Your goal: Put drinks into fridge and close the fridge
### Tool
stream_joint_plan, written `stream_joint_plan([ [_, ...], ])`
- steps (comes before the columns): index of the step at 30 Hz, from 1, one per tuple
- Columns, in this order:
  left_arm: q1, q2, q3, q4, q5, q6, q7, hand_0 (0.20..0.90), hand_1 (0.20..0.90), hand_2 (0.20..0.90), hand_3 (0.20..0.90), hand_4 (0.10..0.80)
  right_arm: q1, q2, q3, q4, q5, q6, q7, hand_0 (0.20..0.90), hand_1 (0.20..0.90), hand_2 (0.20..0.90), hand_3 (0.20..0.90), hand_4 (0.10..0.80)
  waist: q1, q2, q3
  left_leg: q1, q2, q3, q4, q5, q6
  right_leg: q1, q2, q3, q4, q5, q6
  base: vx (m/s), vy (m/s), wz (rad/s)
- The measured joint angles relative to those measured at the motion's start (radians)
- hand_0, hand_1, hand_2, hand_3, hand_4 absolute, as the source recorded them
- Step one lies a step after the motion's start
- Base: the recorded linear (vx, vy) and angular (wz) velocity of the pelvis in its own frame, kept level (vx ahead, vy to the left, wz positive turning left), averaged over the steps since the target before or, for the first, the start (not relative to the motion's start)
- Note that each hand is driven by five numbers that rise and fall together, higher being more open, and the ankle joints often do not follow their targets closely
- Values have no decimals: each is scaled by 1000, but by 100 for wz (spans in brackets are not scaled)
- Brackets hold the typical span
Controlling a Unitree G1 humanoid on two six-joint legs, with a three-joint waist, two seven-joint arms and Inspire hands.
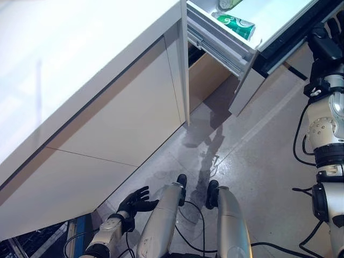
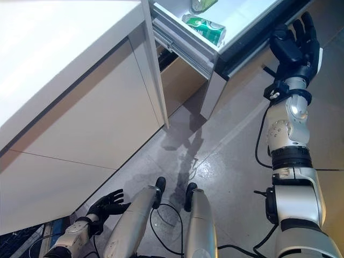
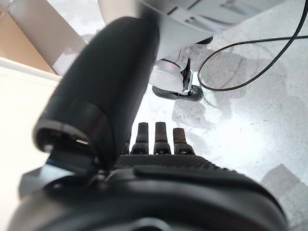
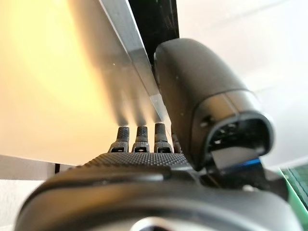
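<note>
A green can (image 1: 235, 24) lies on its side in the open fridge drawer (image 1: 215, 45) at the top of the eye views; it also shows in the right eye view (image 2: 204, 28). A second drink (image 2: 200, 5) lies behind it, mostly cut off. My right hand (image 2: 294, 42) is raised beside the drawer's right side, fingers straight, empty. In the right wrist view its fingers (image 4: 139, 137) point at a pale panel with a metal edge. My left hand (image 1: 137, 202) hangs low by my legs, open and empty, fingers (image 3: 159, 139) straight over the floor.
A long white counter (image 1: 64, 64) with pale cabinet fronts (image 1: 123, 118) runs along the left. The drawer's front panel (image 1: 244, 88) sticks out over the grey floor (image 1: 258, 161). A dark strip (image 2: 252, 40) runs along the drawer's right side.
</note>
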Motion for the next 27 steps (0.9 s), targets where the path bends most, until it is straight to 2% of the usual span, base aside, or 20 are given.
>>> stream_joint_plan([
  [4, 7, -2, 0, 4, 0, 0, -2, 900, 900, 900, 900, 800, -55, -5, 53, 70, -2, 18, 9, 900, 900, 900, 900, 800, 34, 8, 1, 35, -9, -30, -31, 9, -17, 39, -17, -32, -14, -9, -8, 77, 37, 20],
  [9, 18, 2, 0, 15, 1, 2, -3, 900, 900, 900, 900, 800, -89, -6, 113, 105, -21, 45, 23, 900, 900, 900, 900, 800, 78, 11, 0, 80, -14, -66, -56, 11, -21, 98, -25, -77, -36, -24, -18, 73, 13, 24],
  [11, 18, 1, 1, 16, 2, 3, -7, 900, 900, 900, 900, 800, -90, -5, 128, 106, -33, 55, 36, 900, 900, 900, 900, 800, 90, 11, 0, 101, -24, -81, -71, 15, -26, 123, -37, -95, -39, -37, -18, 112, 2, 32],
  [17, 22, 5, 3, 33, 24, 0, -40, 900, 900, 900, 900, 800, -109, 6, 190, 107, -51, 64, 92, 900, 900, 900, 900, 800, 146, 12, -2, 175, -25, -122, -135, 33, -38, 210, -50, -143, -93, -41, -13, 42, 1, 23],
  [19, 25, 9, 4, 33, 29, 0, -41, 900, 900, 900, 900, 800, -118, 12, 195, 108, -58, 65, 113, 900, 900, 900, 900, 800, 165, 13, -3, 200, -25, -135, -156, 32, -33, 246, -49, -162, -121, -44, -16, 59, -42, 19],
  [27, 44, 32, 7, 52, 70, -1, -44, 900, 900, 900, 900, 800, -125, 4, 189, 129, -96, 65, 54, 900, 900, 900, 900, 800, 177, 2, -12, 279, -17, -141, -210, 34, -31, 329, -36, -168, -187, -42, -5, 20, -79, 1],
])
